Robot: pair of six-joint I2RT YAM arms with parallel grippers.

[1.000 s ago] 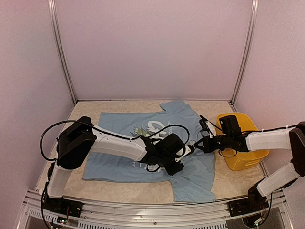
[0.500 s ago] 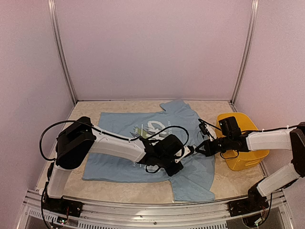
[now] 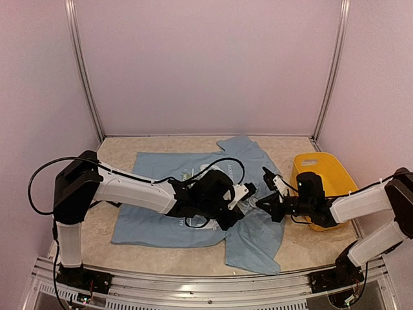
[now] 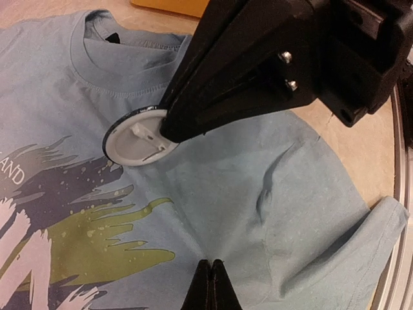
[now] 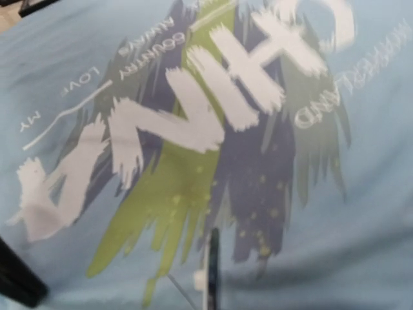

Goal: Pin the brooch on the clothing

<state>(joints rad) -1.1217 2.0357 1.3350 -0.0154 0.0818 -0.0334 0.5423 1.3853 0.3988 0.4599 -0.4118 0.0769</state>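
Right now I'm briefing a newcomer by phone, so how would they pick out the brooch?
Start at the light blue T-shirt and go to its collar. Beside it, the right end effector pinches the brooch by its edge. It is the only small round disc: white back, dark rim.

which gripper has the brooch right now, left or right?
The right gripper: its jaws pinch the brooch, pale back showing, over the shirt. The left gripper is shut, no brooch in it.
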